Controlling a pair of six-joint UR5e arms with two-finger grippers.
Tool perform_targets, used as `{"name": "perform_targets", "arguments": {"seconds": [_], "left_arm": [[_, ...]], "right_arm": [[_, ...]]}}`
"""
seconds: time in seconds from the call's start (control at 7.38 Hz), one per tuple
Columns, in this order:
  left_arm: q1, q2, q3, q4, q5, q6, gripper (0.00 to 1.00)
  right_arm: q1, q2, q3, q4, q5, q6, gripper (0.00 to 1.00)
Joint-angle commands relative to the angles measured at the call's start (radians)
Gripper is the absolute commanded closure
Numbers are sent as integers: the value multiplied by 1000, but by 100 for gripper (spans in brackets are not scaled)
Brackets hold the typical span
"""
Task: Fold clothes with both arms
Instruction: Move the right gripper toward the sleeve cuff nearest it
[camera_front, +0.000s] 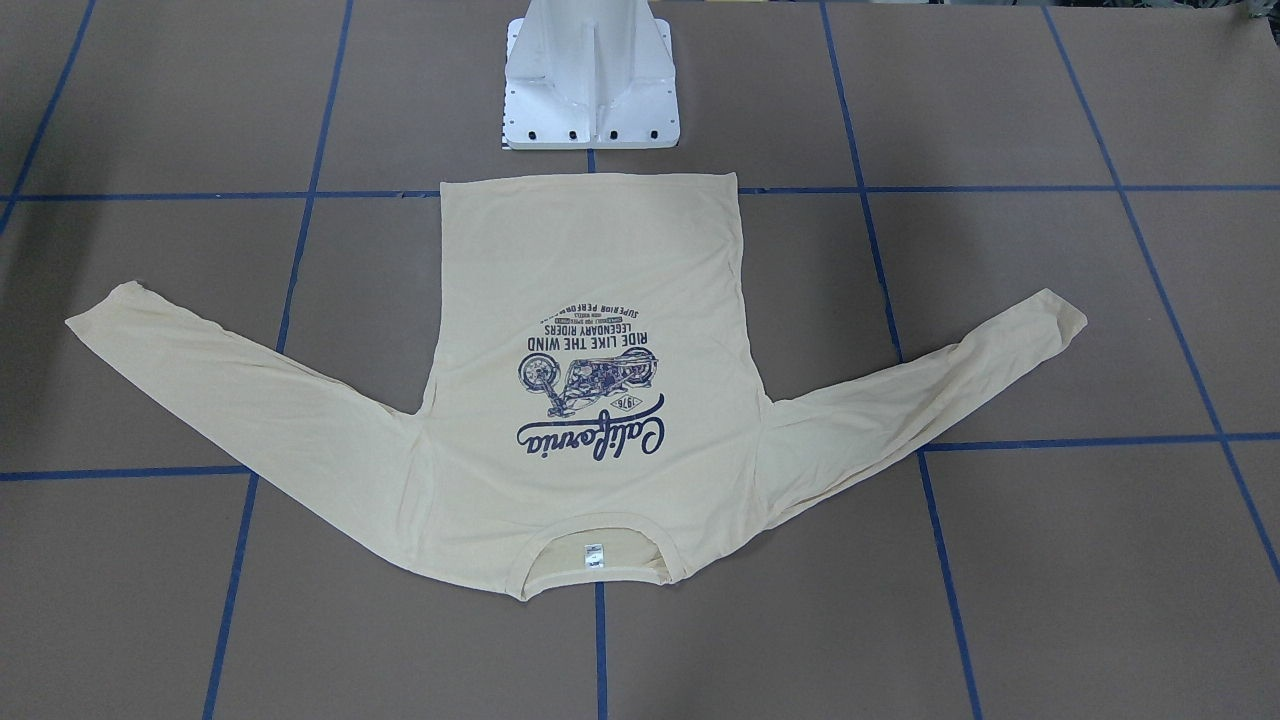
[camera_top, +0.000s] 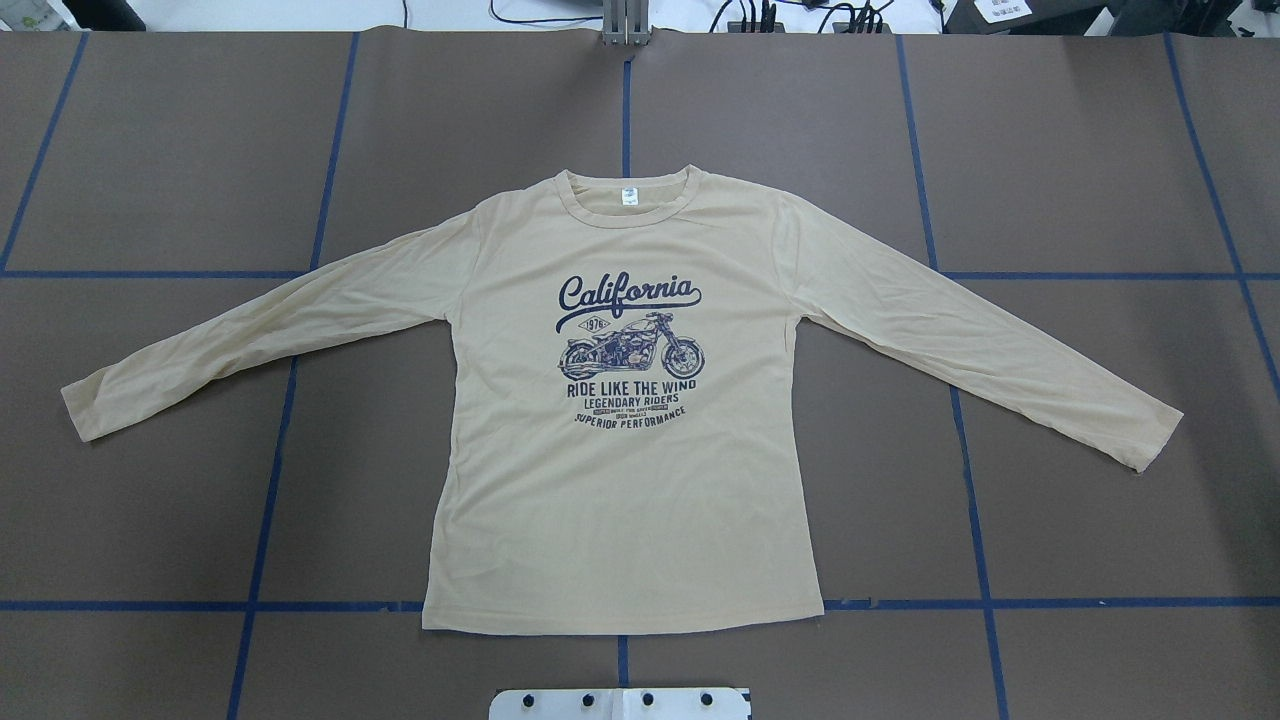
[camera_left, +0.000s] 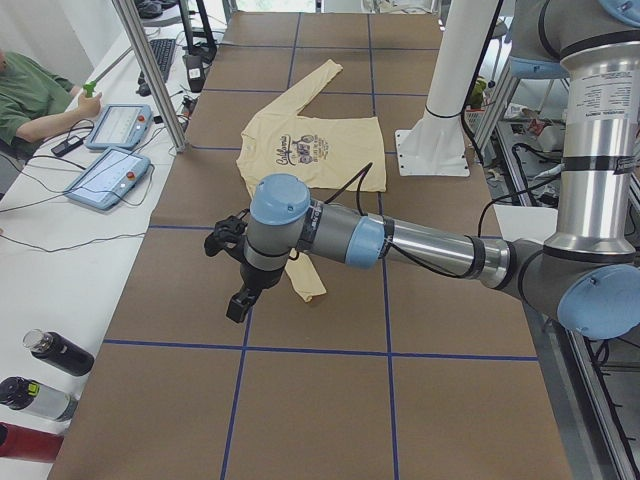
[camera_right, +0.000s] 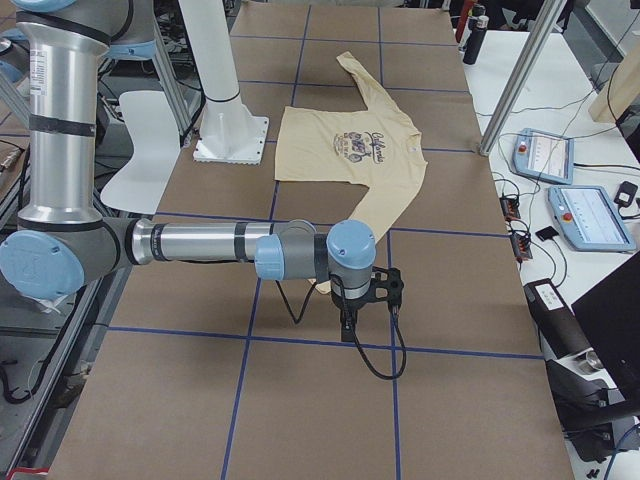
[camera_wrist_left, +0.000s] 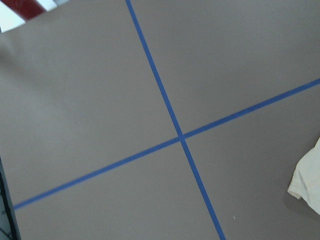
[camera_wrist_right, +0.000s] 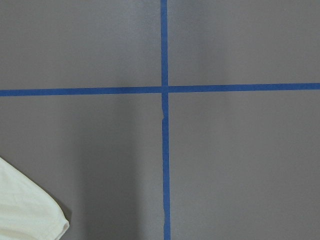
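No fold is yet made: the shirt (camera_top: 620, 470) is laid flat on the table (camera_top: 150, 150), sleeves (camera_top: 260, 330) spread. Left gripper (camera_left: 238, 300) and right gripper (camera_right: 348, 322) are held near the cuffs (camera_wrist_right: 45, 220), jaw state not discernible. Cuffs should be grasped next.

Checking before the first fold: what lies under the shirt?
The shirt lies flat, print up, on the brown table; blue tape lines run under it. Anything else beneath is covered, though no bump shows.
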Motion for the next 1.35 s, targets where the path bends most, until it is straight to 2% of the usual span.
{"name": "perform_targets", "arguments": {"seconds": [0.0,0.41,0.68,0.81,1.08,1.22], "left_arm": [[14,-87,106,-90,-6,-1,0],[17,-92,119,-94,-38,-8,0],[20,-78,122,-159,-37,-11,0],[20,-78,122,-159,-37,-11,0],[20,-77,122,-157,-38,-13,0],[20,-77,122,-157,-38,-13,0]], "right_arm": [[-53,-20,5,120,7,106,0],[-281,-110,3,552,-28,579,0],[-531,-142,2,779,-242,925,0],[-590,-173,2,836,-299,970,1],[-644,-182,-10,855,-324,972,28],[-662,-182,-24,855,-344,972,36]]}}
